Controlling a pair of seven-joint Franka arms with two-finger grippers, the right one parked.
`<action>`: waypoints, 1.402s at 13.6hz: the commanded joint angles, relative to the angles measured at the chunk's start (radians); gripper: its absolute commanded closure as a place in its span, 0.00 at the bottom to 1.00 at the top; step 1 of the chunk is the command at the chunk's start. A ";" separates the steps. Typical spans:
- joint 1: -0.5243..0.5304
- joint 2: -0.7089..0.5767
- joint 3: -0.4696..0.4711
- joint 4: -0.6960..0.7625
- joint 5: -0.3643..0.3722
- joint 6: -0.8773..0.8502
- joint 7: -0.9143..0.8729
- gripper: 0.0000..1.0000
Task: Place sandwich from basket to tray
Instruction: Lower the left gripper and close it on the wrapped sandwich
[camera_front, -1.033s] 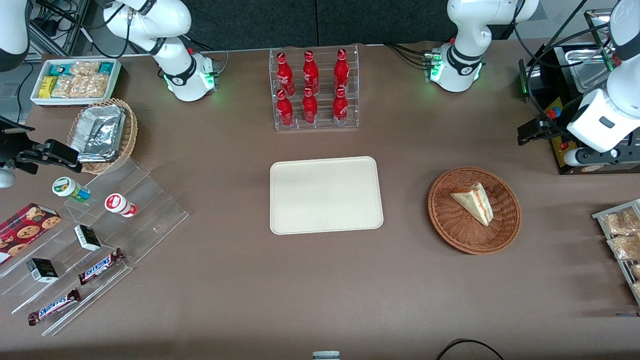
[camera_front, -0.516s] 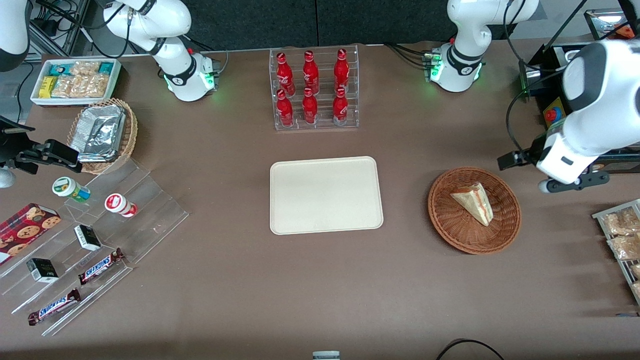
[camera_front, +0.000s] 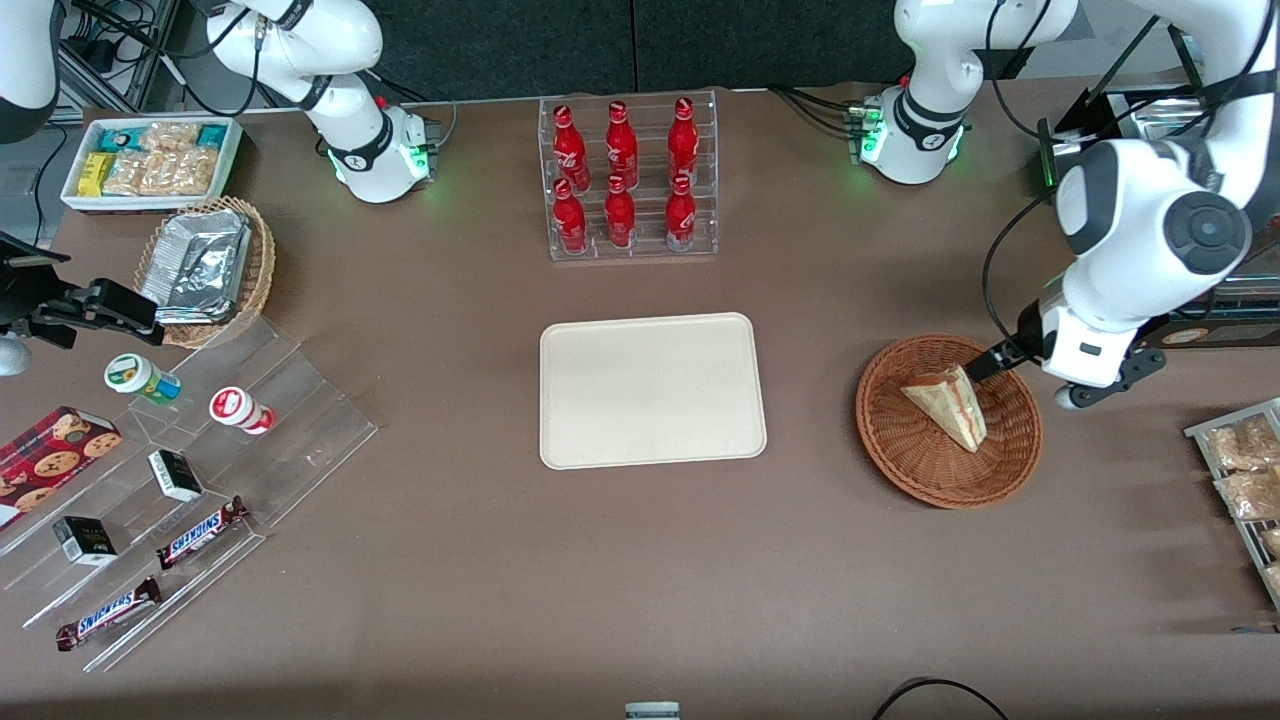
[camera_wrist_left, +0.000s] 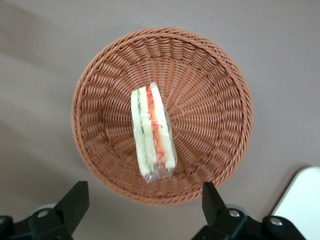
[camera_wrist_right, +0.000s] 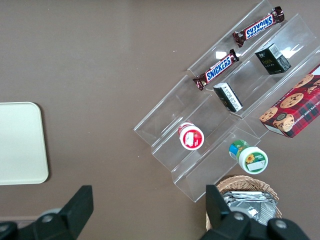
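The sandwich (camera_front: 948, 405) (camera_wrist_left: 152, 132), a wrapped pale wedge with a red and green filling stripe, lies in the middle of the round reddish-brown basket (camera_front: 905, 445) (camera_wrist_left: 210, 115). My left gripper (camera_front: 990, 362) (camera_wrist_left: 144, 202) hangs open above the basket's rim, on the side toward the working arm's end and slightly farther from the front camera than the sandwich. Nothing is between its fingers. The cream tray (camera_front: 650, 390) (camera_wrist_left: 302, 200) lies flat and bare beside the basket, toward the table's middle.
A clear rack of red bottles (camera_front: 630, 180) stands farther from the camera than the tray. A wire rack of snack packets (camera_front: 1240, 470) sits at the working arm's end, close to the basket. A stepped acrylic shelf (camera_front: 180, 470) and a tan foil-tray basket (camera_front: 205, 270) sit at the parked arm's end.
The left arm has swung in from the table's end toward the basket. Its gripper now hangs over the basket's rim. The sandwich, basket and tray have not moved.
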 joint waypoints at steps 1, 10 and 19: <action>-0.006 -0.004 0.001 -0.051 0.016 0.064 -0.087 0.00; -0.038 0.137 -0.002 -0.065 0.014 0.239 -0.229 0.00; -0.032 0.237 -0.002 -0.077 0.091 0.278 -0.228 0.10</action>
